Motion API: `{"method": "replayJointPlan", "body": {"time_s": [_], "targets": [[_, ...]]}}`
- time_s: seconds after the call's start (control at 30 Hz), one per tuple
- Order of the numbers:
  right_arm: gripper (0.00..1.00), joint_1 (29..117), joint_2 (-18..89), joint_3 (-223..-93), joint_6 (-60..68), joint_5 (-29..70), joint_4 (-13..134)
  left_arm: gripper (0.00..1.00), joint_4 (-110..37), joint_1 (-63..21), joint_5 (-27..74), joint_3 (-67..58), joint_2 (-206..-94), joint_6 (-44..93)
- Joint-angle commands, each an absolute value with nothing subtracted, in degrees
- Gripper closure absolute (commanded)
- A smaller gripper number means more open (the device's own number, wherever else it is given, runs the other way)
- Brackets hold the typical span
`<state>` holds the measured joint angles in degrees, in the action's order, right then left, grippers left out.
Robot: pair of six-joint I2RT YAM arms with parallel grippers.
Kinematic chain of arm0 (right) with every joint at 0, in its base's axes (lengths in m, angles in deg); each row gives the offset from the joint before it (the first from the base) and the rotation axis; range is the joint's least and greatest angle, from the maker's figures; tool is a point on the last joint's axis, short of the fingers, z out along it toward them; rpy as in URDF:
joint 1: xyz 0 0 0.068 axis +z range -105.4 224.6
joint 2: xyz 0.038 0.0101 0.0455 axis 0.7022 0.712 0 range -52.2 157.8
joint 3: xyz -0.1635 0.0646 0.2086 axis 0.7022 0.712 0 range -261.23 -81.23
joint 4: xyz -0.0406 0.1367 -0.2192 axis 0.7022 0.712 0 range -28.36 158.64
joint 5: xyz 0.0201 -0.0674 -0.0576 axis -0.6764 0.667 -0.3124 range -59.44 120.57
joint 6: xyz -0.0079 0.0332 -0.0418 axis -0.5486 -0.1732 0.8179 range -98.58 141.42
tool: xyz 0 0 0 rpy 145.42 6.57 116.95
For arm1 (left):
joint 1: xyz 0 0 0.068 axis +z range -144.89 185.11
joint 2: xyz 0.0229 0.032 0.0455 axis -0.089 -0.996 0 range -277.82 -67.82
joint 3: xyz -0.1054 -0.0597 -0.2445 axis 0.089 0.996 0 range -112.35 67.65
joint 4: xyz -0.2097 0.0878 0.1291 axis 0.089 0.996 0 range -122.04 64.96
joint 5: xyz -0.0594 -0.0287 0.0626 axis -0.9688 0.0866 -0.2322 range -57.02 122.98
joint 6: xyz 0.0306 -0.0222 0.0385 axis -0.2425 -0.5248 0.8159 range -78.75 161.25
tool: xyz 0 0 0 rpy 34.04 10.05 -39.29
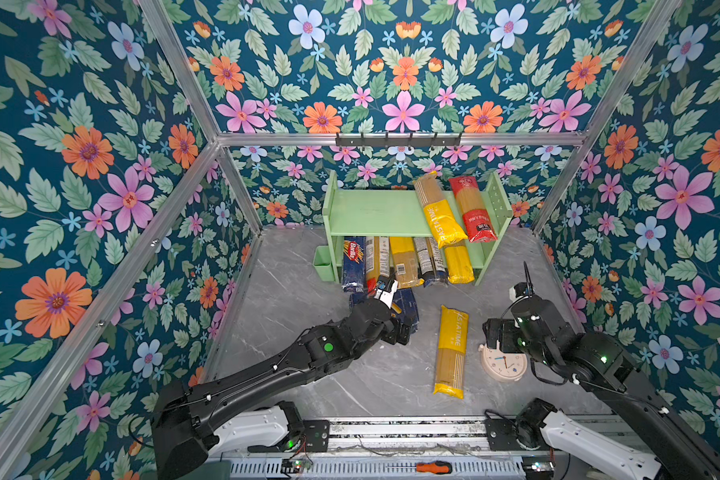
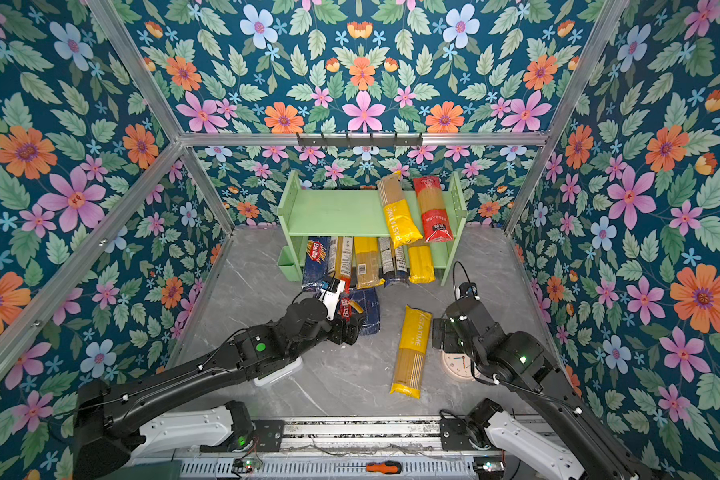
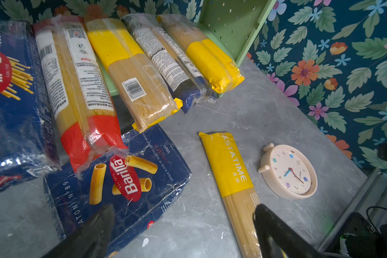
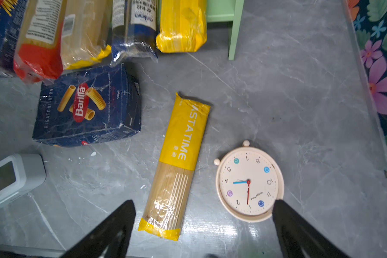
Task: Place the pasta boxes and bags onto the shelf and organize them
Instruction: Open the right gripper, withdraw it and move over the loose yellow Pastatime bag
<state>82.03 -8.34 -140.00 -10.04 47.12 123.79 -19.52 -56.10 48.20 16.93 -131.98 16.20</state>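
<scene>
On the grey marbled counter (image 1: 292,299), a yellow PASTATIME bag (image 1: 451,349) is lying flat and lengthwise, well apart from the shelf. A cream alarm clock (image 1: 506,365) is lying face up just beside it on the right. A pale grey device with a dark screen (image 4: 9,176) is sitting to its left, under the left arm. The right end effector (image 4: 203,203) is hovering over the near end of that bag and the clock, its jaws standing wide apart and gripping nothing. The left end effector (image 3: 183,207) is hanging over the rigatoni box (image 3: 121,178), likewise spread wide and empty. That wide Barilla pack is lying flat on the counter just in front of the shelf (image 1: 371,212), with the red end of one bag resting on its far edge.

On the lower tier five packs are lying side by side, their near ends sticking out past the front. The spaghetti box (image 1: 353,262) is at the left, followed by a red-ended bag (image 1: 375,262), a yellow-banded bag (image 1: 404,257), a dark blue-ended bag (image 1: 431,259) and a yellow bag (image 1: 458,264). On the upper tier, toward the right, a second PASTATIME bag (image 1: 439,208) is lying slanted beside a red-banded bag (image 1: 472,208), both overhanging the front edge.
</scene>
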Motion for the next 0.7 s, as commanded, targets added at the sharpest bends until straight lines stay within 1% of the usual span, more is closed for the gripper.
{"method": "replayJointPlan", "body": {"time_s": [0.0, 0.23, 0.37, 0.67], "targets": [[0.04, 82.04, -10.53, -136.87, -12.99, 45.53, 124.08, 0.0, -22.11, -56.45, 48.73, 18.6, -131.6, 14.45], [0.04, 84.01, -11.03, -135.42, -15.47, 45.73, 123.96, 0.0, -23.07, -57.69, 48.54, 19.73, -133.54, 14.01], [0.05, 84.85, -10.19, -131.13, -17.68, 43.14, 120.64, 0.0, -23.79, -57.9, 49.37, 20.75, -133.06, 13.57], [0.05, 94.44, -6.45, -126.5, -24.89, 47.41, 116.41, 0.0, -21.71, -57.9, 52.28, 23.49, -128.41, 13.46]]}}
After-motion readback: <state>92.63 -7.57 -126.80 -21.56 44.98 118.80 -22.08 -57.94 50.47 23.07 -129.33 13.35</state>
